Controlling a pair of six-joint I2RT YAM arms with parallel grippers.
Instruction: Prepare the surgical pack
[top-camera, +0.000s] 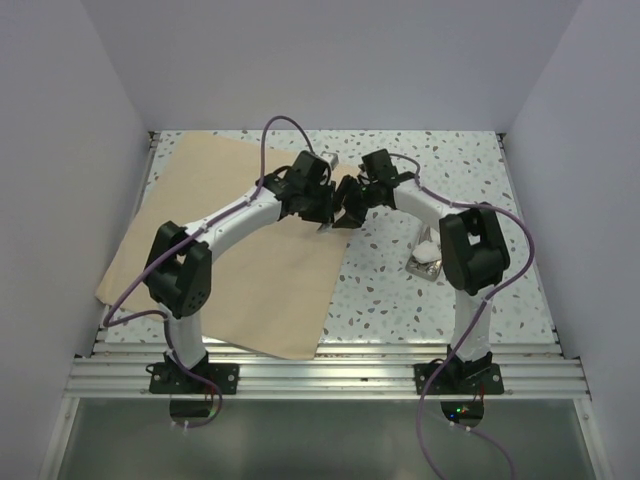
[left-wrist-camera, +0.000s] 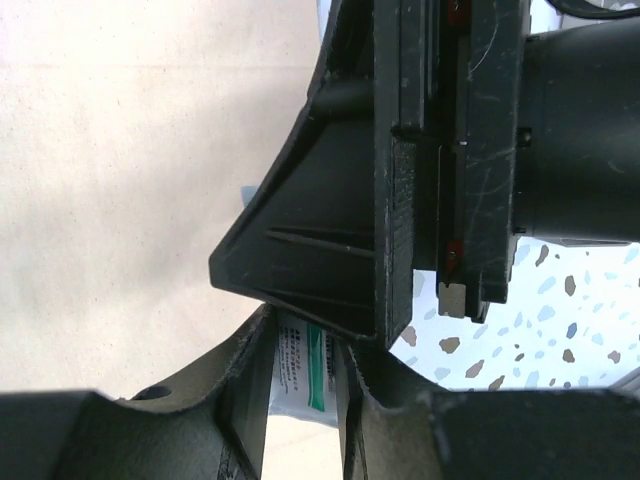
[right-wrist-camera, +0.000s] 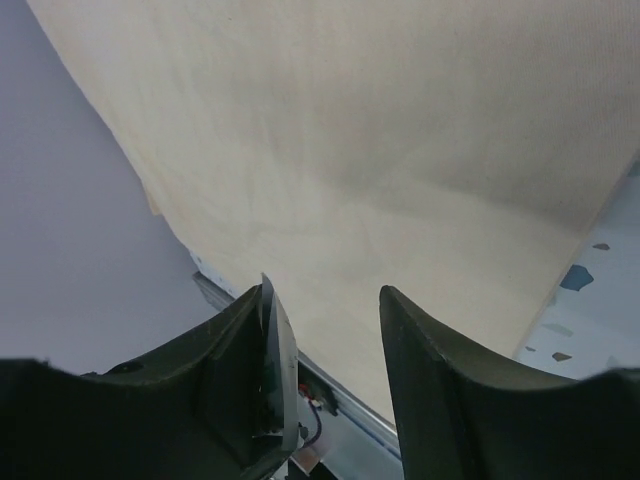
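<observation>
The tan wrap sheet (top-camera: 240, 250) lies flat on the left half of the table. Both grippers meet above its right edge. My left gripper (top-camera: 326, 215) (left-wrist-camera: 305, 335) is shut on a white packet with green print (left-wrist-camera: 303, 372), held upright between its fingers. My right gripper (top-camera: 350, 203) (right-wrist-camera: 325, 290) faces it closely and fills the left wrist view as a black body (left-wrist-camera: 340, 220). Its fingers stand open with the packet's edge between them, only the tan sheet (right-wrist-camera: 380, 150) beyond. A small steel tray (top-camera: 424, 266) with something white in it sits to the right, beside the right arm.
The speckled white tabletop (top-camera: 390, 290) shows right of the sheet. White walls close in the left, right and back. A metal rail (top-camera: 320, 375) runs along the near edge by the arm bases.
</observation>
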